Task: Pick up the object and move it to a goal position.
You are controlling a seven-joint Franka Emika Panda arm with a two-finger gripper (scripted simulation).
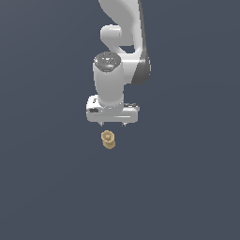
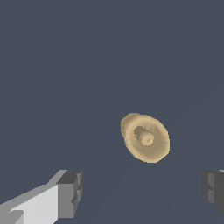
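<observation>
A: Is anything crowding the spool [image 1: 108, 139]?

B: Only the arm [image 1: 123, 28] is showing. It is reaching down from the top of the exterior view, and the white gripper [image 1: 113, 124] is hanging just above the spool, apart from it. Between the two, only bare surface is showing.

A: How are the fingers standing?

B: They are standing wide apart. In the wrist view one dark pad [image 2: 70, 192] is showing at one edge and the other at the far edge, with the spool [image 2: 145, 138] lying beyond the gap between them, gripped by nothing.

A: Which way is the spool pointing?

B: Its flared rim and hollow end are facing mostly up toward the wrist camera, and the narrower body is peeking out behind the rim on one side, so its axis is leaning a little off the camera's line. In the exterior view it is looking roughly upright, short and stubby.

A: And the surface?

B: A flat, plain slate-blue ground [image 1: 187, 187] is filling both views.
</observation>
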